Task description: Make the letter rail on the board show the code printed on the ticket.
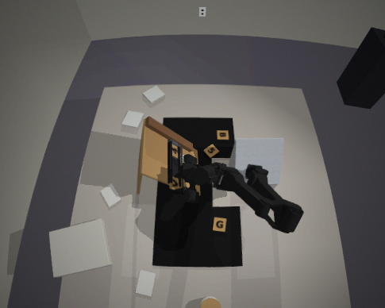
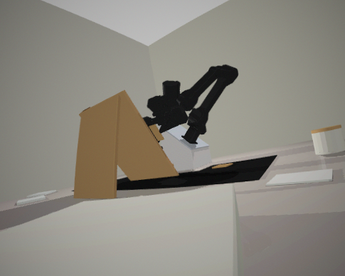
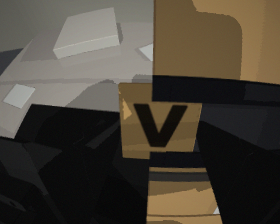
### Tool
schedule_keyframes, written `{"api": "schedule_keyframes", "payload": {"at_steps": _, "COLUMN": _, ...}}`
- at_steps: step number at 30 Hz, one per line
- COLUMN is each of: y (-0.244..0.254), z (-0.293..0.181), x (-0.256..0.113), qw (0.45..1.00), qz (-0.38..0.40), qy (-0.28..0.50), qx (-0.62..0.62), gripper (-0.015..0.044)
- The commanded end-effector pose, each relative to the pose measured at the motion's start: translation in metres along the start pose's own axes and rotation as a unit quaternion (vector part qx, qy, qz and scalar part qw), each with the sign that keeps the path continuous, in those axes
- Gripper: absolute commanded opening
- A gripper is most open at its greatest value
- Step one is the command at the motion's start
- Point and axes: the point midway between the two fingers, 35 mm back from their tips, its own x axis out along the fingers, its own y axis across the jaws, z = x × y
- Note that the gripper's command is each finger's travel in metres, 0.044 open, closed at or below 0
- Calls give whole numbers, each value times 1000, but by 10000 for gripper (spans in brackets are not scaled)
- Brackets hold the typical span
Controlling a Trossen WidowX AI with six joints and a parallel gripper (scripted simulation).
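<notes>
The wooden board (image 1: pixel 152 155) (image 2: pixel 145 156) leans upright and carries the dark letter rail (image 1: pixel 170 164) (image 3: pixel 216 89). A tile that looks like a 4 (image 1: pixel 175 149) sits toward the rail's far end. My gripper (image 3: pixel 158 125) is shut on the V tile (image 1: pixel 175 184) (image 2: pixel 156 132) (image 3: pixel 178 117) at the rail's open end. In the wrist view the rail's lips overlap the tile's right part, while its left part sticks out. The B tile (image 1: pixel 222 135), the 5 tile (image 1: pixel 211 151) and the G tile (image 1: pixel 219 225) (image 2: pixel 222 166) lie apart from the rail. The ticket's code is not readable.
Black mats (image 1: pixel 198 250) (image 2: pixel 237 174) lie below the board. A pale blue-grey block (image 1: pixel 261 155) stands near the arm's base. A large white box (image 1: pixel 80 248), several small white blocks and a white cup with an orange top (image 1: pixel 210 303) (image 2: pixel 328 142) stand around.
</notes>
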Motion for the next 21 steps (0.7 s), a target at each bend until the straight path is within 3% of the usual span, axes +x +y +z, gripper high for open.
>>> {"api": "schedule_keyframes", "payload": {"at_steps": 1, "y": -2, "z": -1, "x": 0, "qw": 1000, "qz": 1, "qy": 1, "qx": -2, "gripper": 0}}
{"api": "schedule_keyframes", "payload": {"at_steps": 21, "y": -11, "z": 0, "x": 0, "qw": 1000, "qz": 1, "qy": 1, "qx": -2, "gripper": 0}}
